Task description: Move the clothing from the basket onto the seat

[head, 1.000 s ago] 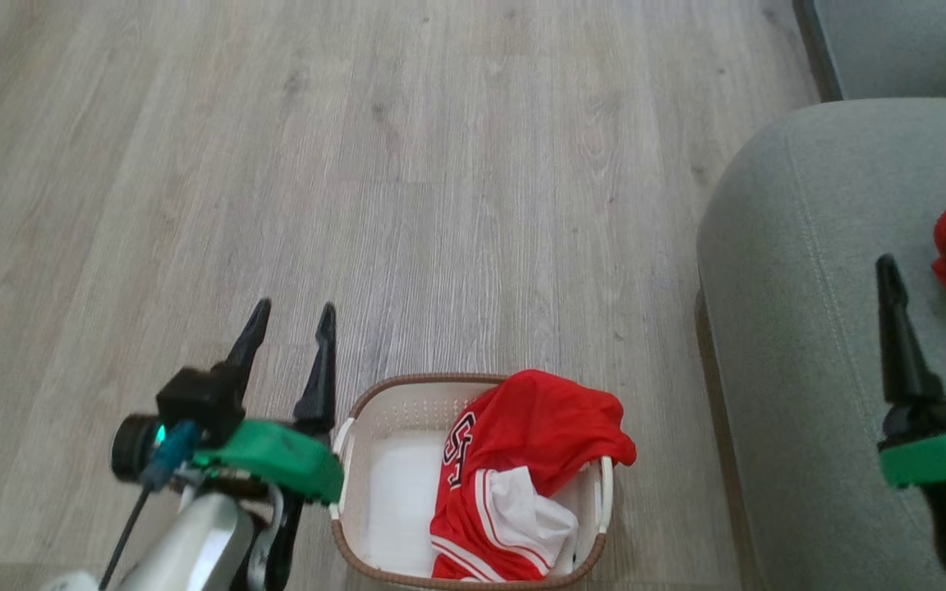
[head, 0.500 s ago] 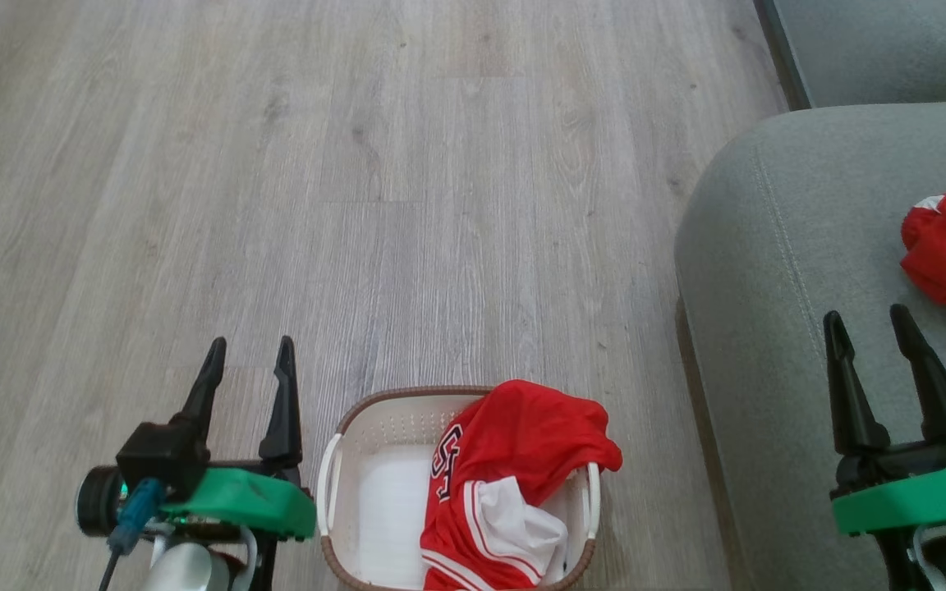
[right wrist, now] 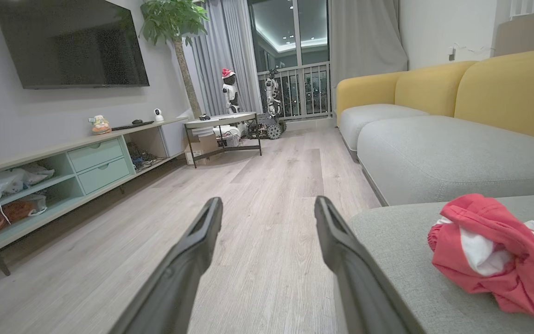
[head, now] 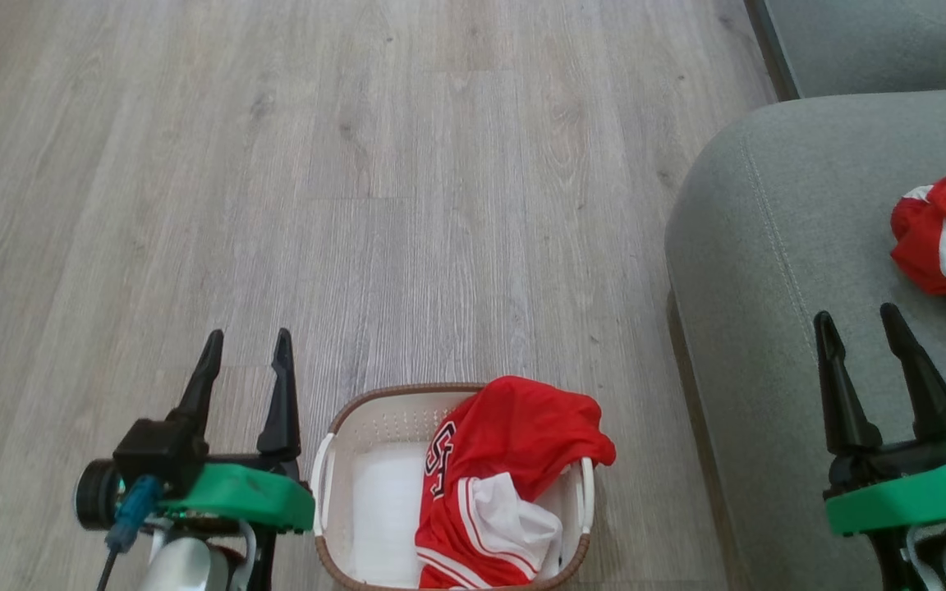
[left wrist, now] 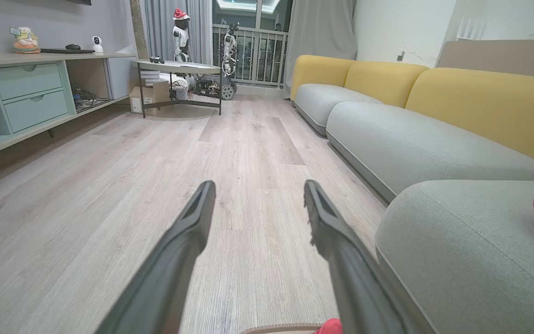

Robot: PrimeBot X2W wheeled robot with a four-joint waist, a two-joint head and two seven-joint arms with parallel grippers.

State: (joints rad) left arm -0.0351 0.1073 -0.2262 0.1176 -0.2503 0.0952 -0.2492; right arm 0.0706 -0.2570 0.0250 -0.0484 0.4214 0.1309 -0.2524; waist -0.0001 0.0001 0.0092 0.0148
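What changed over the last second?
The right gripper drew back toward the robot, clear of the red garment on the seat. The head camera shifted slightly. Unchanged: both jaws open, left gripper beside the basket, jersey still inside.

Two red garments: lettered garment (head: 522, 431) lower centre, crumpled garment (head: 945, 238) at right edge. One basket (head: 387, 423), bottom centre.

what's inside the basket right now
A red garment with white trim and black-and-white lettering fills the right side of the basket, spilling over the rim. The left side is bare. Anything beneath the garment is covered.
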